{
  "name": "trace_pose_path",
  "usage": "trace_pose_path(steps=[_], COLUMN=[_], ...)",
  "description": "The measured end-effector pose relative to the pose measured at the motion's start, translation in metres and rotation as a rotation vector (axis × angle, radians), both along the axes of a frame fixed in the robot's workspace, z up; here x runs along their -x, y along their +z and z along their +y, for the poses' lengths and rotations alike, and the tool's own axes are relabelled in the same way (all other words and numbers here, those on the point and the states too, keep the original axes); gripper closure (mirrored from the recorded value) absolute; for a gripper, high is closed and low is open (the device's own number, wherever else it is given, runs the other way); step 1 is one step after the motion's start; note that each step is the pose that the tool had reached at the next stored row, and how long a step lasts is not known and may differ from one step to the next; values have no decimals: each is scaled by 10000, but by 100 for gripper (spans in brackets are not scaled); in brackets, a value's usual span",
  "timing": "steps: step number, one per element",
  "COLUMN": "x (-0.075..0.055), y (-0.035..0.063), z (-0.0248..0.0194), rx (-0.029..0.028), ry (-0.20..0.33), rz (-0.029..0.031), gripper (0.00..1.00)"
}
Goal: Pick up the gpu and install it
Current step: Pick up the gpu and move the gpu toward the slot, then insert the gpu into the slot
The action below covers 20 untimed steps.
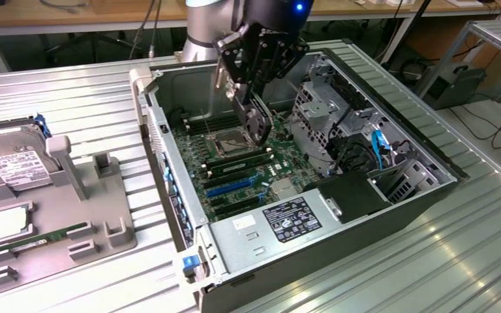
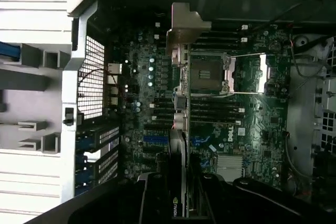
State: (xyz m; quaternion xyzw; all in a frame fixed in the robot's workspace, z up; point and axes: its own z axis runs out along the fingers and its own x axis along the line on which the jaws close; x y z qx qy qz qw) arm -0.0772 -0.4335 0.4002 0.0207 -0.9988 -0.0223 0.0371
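**Gpu over open case**

My arm points down into the case. My gripper pinches the gpu, card on edge, hanging over the motherboard by the CPU socket. Case also holds RAM sticks and a power supply. At the exterior view's left, a tray holds a hard drive and one loose RAM stick.

light: we see bright, even room light from above | glare: table ribs shine, gpu bracket pale | shadow: we find case interior dim, motherboard dark
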Motion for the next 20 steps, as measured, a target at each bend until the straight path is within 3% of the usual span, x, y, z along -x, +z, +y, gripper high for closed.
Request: trace_pose_path(steps=[5, 20], x=[-136, -136], y=[-70, -71], z=[-7, -7], rx=[0, -1], ry=[-11, -12], rz=[21, 20], gripper=[74, 74])
